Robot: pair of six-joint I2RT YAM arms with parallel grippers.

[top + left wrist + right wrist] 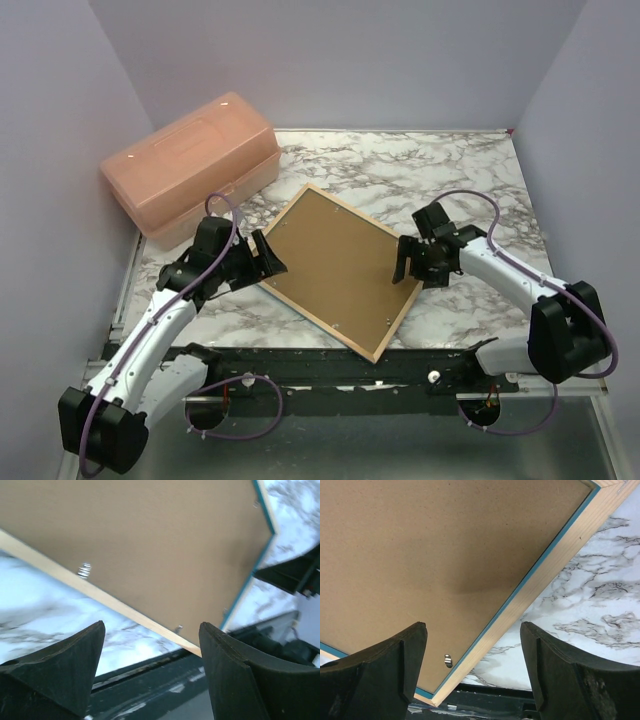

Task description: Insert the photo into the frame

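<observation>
The frame [318, 322] lies face down on the marble table, turned like a diamond, with its pale wood reverse up. A plain brown backing board [340, 265] fills it. The photo is hidden. My left gripper [268, 258] stands open at the frame's left corner, and nothing is between its fingers. In the left wrist view the wood rim [100, 594] runs just beyond that gripper [152, 630]. My right gripper [410, 265] is open over the frame's right edge. In the right wrist view the rim [540, 575], with its blue inner line, passes between the spread fingers of that gripper [474, 630].
A translucent orange lidded box [190, 165] stands at the back left, close behind the left arm. The frame's near corner reaches the black rail [300, 368] at the table's front edge. Small metal tabs [448, 660] hold the backing board. Walls close in on the left, back and right.
</observation>
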